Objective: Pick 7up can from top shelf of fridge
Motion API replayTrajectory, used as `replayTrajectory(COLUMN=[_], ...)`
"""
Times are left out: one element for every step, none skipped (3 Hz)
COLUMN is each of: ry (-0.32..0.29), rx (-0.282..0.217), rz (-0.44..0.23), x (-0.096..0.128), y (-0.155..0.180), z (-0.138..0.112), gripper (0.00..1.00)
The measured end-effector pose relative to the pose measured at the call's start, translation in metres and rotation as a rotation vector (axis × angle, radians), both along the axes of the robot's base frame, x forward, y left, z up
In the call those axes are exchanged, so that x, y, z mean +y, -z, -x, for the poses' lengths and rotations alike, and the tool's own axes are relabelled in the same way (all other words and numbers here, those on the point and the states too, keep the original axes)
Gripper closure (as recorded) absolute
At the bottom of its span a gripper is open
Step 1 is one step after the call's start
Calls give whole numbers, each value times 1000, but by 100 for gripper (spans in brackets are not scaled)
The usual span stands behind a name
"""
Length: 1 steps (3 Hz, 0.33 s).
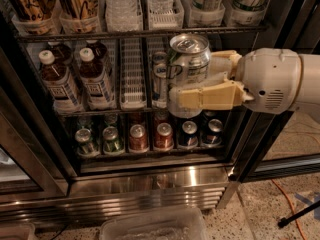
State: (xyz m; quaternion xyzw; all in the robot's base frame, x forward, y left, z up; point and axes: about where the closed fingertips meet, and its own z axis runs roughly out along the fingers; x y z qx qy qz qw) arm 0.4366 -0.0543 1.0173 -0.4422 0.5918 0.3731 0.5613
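My gripper [192,81] reaches in from the right on a white arm and is shut on the 7up can [188,64], a silvery-white can with dark green print and a silver pull-tab lid. The can is upright, held in the air in front of the fridge [150,181], at the height of the middle rack. One tan finger [205,98] crosses the can's lower front; the other lies behind it. The top shelf [140,34], a dark wire rack with clear lane trays, runs above and behind the can.
White-capped brown bottles [57,79] stand on the middle rack at left, with tall slim cans [159,79] behind the held can. Small cans [137,136] line the bottom rack. A clear plastic bin [155,226] lies on the floor in front. Black door frames [292,14] flank the opening.
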Motion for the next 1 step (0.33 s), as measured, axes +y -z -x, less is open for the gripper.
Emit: replayTrajectory(ry=[-2], rx=[6], rz=[-2], x=[1], y=[0], z=[1], gripper=[100])
